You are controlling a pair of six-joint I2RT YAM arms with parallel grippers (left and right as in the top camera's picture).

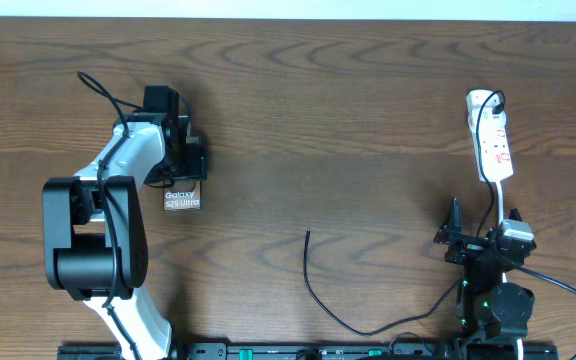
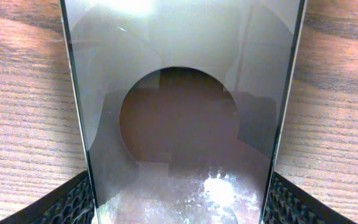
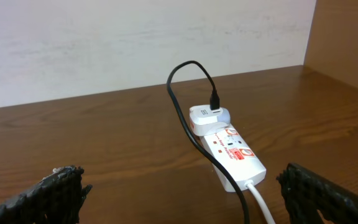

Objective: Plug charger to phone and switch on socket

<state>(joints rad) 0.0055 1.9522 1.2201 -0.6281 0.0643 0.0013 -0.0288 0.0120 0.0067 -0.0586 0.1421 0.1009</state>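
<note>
Flanking the "Galaxy S25 Ultra" phone (image 1: 181, 199) — left claw (image 2: 182, 210), grip unclear; right claw (image 3: 194, 196) spread.

Only one text can be read, on the phone.
White "Galaxy S25 Ultra" stands in two lines on the phone (image 1: 181, 200), left of centre in the overhead view. The red print on the socket (image 1: 492, 148), upper right, is too small to read.

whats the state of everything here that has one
dark flat smartphone: flat on the table, screen up, charger not in
thin black charger cable: tip loose on table, other end in white adapter
white power strip: adapter plugged in, switch position unreadable
left claw: astride the smartphone, grip unclear
right claw: open, empty
</note>
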